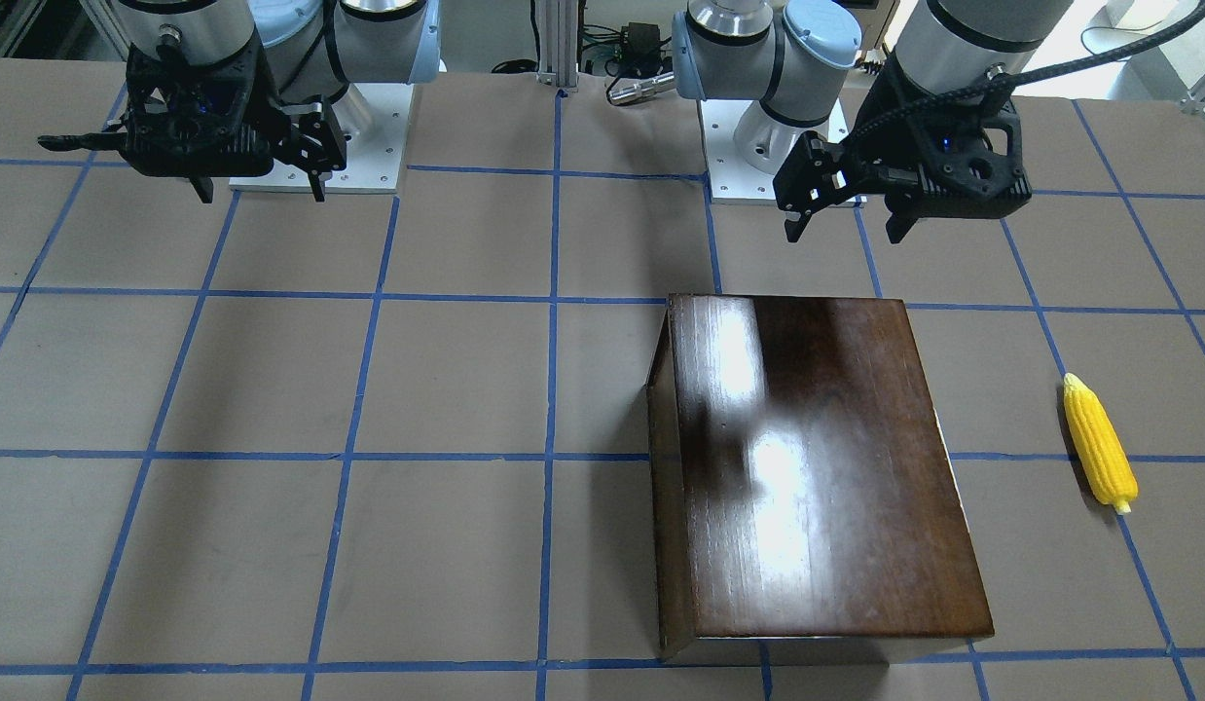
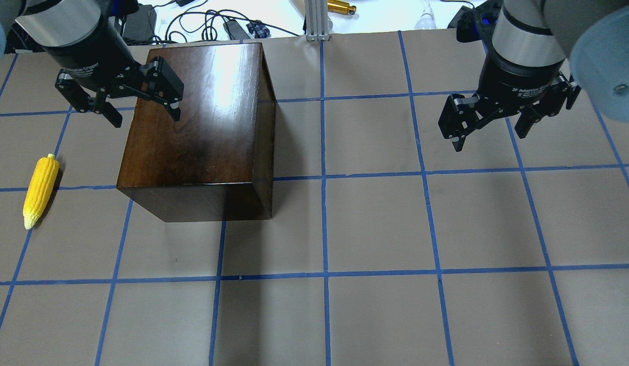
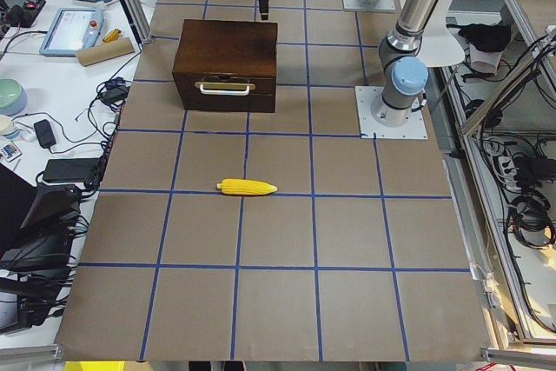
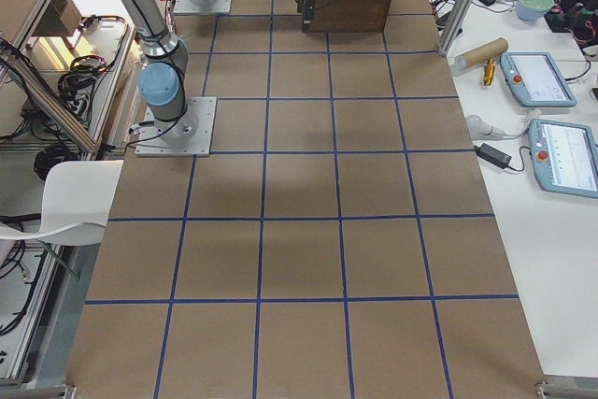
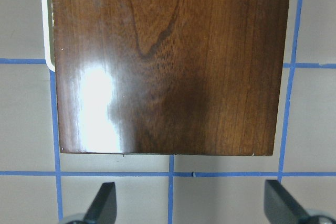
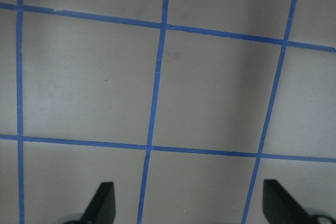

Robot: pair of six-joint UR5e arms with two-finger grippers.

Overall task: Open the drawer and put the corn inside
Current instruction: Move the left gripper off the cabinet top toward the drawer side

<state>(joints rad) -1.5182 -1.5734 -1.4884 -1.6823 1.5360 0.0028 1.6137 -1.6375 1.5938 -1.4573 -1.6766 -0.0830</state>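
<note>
The dark-brown box (image 2: 202, 132) stands on the table's left half. Its drawer (image 3: 226, 93) is shut; the front panel with its pale pull (image 3: 224, 88) faces the table's left end and shows in the exterior left view. The yellow corn (image 2: 40, 190) lies on the table left of the box, apart from it; it also shows in the front view (image 1: 1099, 443). My left gripper (image 2: 144, 116) is open and empty, hovering above the box's near left edge (image 5: 168, 61). My right gripper (image 2: 490, 138) is open and empty, high over bare table on the right.
Brown paper with a blue tape grid (image 2: 324, 229) covers the table. Cables and small devices (image 2: 213, 25) lie beyond the far edge. Tablets and clutter (image 3: 69, 23) sit on side benches. The arm bases (image 1: 315, 136) stand at the robot's side.
</note>
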